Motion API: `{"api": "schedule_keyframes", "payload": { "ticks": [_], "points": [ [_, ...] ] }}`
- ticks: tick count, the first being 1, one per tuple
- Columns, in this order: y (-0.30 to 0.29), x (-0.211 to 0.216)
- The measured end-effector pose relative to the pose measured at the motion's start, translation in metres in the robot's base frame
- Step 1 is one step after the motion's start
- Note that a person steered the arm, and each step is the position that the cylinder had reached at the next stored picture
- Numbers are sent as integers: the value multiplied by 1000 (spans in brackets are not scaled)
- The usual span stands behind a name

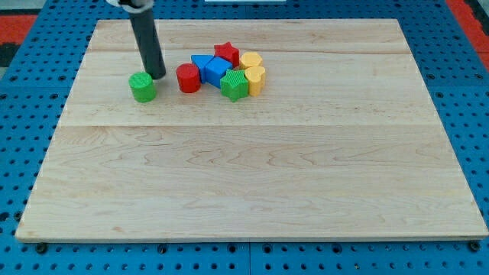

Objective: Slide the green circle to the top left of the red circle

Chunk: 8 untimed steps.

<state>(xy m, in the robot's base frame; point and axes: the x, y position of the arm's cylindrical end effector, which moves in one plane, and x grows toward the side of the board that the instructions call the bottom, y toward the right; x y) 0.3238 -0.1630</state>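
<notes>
The green circle (142, 87) lies on the wooden board (252, 176) near the view's top left. The red circle (188, 78) lies to its right, a small gap apart. My tip (157, 75) stands between them, just above and right of the green circle, close to its edge. The rod rises from there to the view's top.
A tight cluster sits right of the red circle: two blue blocks (212, 69), a red star (226, 53), a green star (234, 85) and two yellow blocks (253, 72). A blue pegboard (30, 84) surrounds the board.
</notes>
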Motion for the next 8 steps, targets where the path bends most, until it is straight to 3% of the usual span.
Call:
{"api": "schedule_keyframes", "payload": {
  "ticks": [4, 5, 6, 7, 8],
  "points": [
    [38, 108],
    [23, 119],
    [-15, 96],
    [-44, 42],
    [-45, 59]
  ]
}}
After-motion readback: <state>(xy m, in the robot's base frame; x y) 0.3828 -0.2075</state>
